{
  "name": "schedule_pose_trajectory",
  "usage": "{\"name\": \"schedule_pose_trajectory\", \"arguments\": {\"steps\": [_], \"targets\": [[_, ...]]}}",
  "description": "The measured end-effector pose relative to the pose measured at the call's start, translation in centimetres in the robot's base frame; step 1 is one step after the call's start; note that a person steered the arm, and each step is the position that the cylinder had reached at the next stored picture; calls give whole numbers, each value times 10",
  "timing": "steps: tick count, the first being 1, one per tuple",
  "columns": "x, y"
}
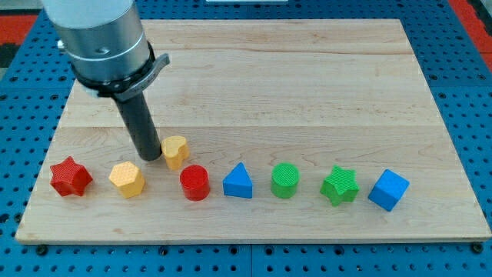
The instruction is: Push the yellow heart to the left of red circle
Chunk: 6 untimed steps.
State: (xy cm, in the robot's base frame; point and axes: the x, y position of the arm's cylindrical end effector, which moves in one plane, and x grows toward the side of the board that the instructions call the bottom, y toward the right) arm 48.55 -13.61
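Observation:
The yellow heart (176, 151) sits on the wooden board (307, 85), just above and slightly left of the red circle (194, 182), almost touching it. My tip (150, 158) rests on the board at the heart's left side, touching or nearly touching it. The dark rod rises up and to the left from there to the grey arm body at the view's top left.
A row of blocks runs along the view's bottom: red star (71, 177), yellow hexagon (127, 179), red circle, blue triangle (238, 181), green circle (285, 181), green star (339, 185), blue cube (388, 190). The yellow hexagon lies just below and left of my tip.

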Motion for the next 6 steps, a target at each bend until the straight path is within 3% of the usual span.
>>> {"name": "schedule_pose_trajectory", "arguments": {"steps": [2, 5, 6], "targets": [[-47, 26], [24, 39], [29, 40]]}}
